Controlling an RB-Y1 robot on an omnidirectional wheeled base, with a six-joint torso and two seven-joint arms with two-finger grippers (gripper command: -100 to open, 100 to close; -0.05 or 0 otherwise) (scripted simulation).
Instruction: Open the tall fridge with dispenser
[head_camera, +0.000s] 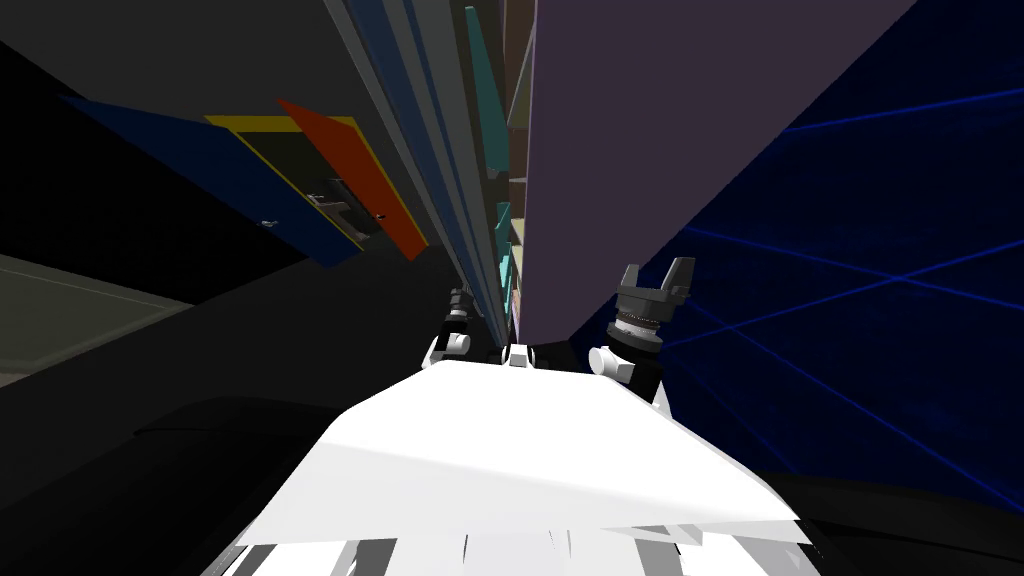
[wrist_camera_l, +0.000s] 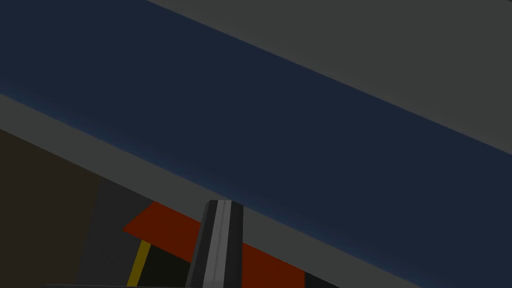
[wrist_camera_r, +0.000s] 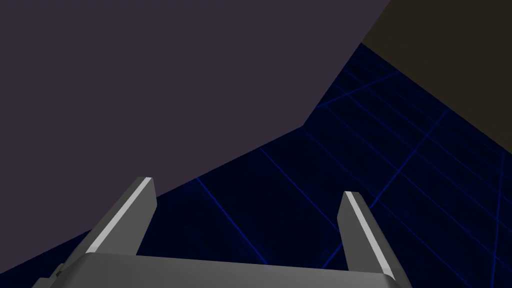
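left jaws are clenched together, blue panel (wrist_camera_l: 260, 125) just ahead | right jaws are held released, purple-grey fridge panel (wrist_camera_r: 150, 100) just beside

Dim flat render, splayed edges, sharp

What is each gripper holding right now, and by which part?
Nothing: the right gripper is open and empty; the left gripper is shut with nothing visible in it.

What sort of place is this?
Probably a kitchen: a tall purple-grey fridge with teal shelves showing, an open cabinet with an orange door, and a blue grid-lined wall.
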